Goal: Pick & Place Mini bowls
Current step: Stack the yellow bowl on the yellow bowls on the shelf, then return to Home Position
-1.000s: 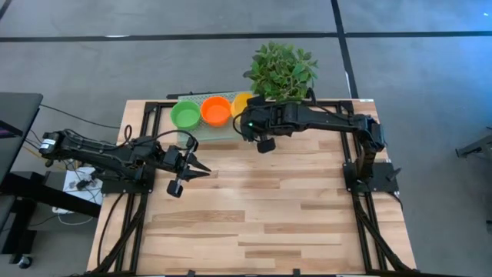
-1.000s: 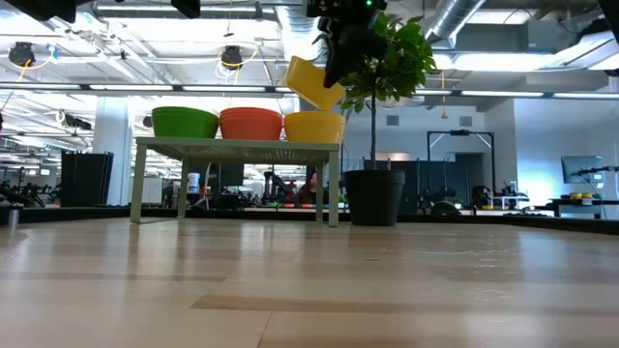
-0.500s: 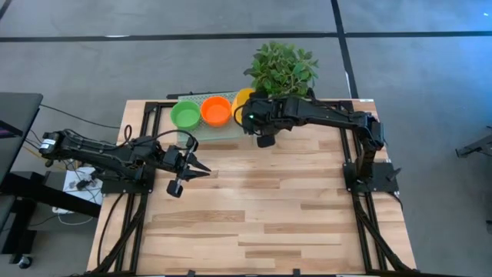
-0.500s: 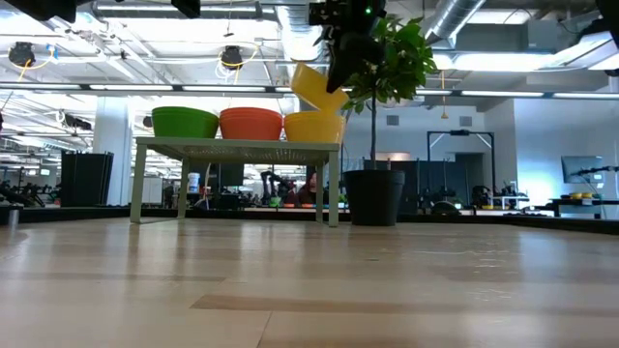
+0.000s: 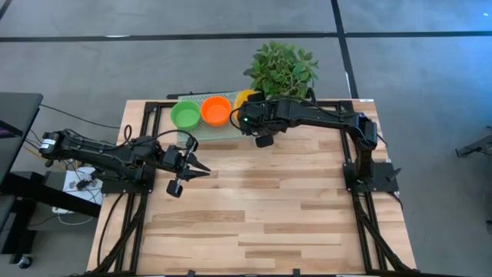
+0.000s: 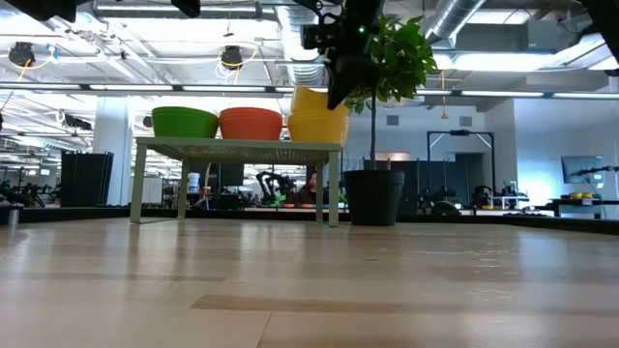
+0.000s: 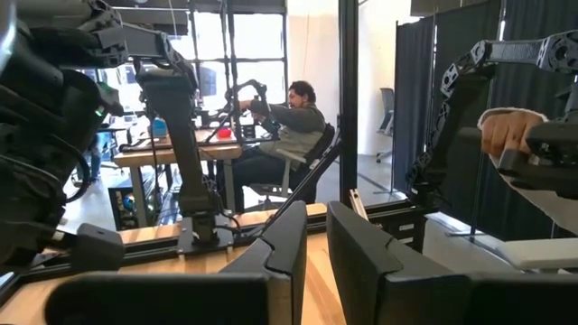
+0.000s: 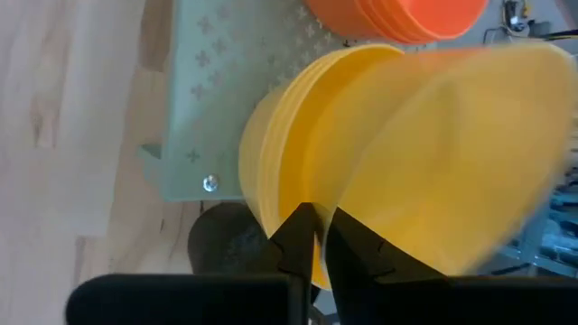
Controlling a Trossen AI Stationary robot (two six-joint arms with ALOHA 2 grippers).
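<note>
Three stacks of mini bowls stand on a pale green rack (image 6: 237, 145) at the far edge: green (image 6: 184, 122), red-orange (image 6: 250, 124) and yellow (image 6: 317, 128). My right gripper (image 6: 338, 89) (image 8: 318, 236) is over the yellow stack (image 5: 244, 97), shut on one more yellow bowl (image 6: 311, 99) that is tilted, partly in the stack's top. The bowl shows large and blurred in the right wrist view (image 8: 452, 153). My left gripper (image 5: 204, 171) (image 7: 318, 248) waits shut above the table's left part, away from the bowls. My right gripper pinches the yellow bowl's rim (image 8: 336, 194) between its two fingers, one inside the bowl and one outside. The fingers (image 6: 340, 77) come from above, at the bowl's right side. The bowl is tilted, with its underside in the top of the yellow stack.
A potted plant (image 5: 283, 69) in a black pot (image 6: 375, 197) stands right of the rack, close beside my right gripper. The wooden table (image 5: 261, 208) stretches bare toward its near edge. A seated person (image 7: 293, 122) shows in the room beyond.
My right gripper has moved toward the far edge and down over the yellow stack, still shut on the yellow bowl. The bowl was tilted and clear above the stack; now it is lower, partly in the stack's top, but still tilted.
</note>
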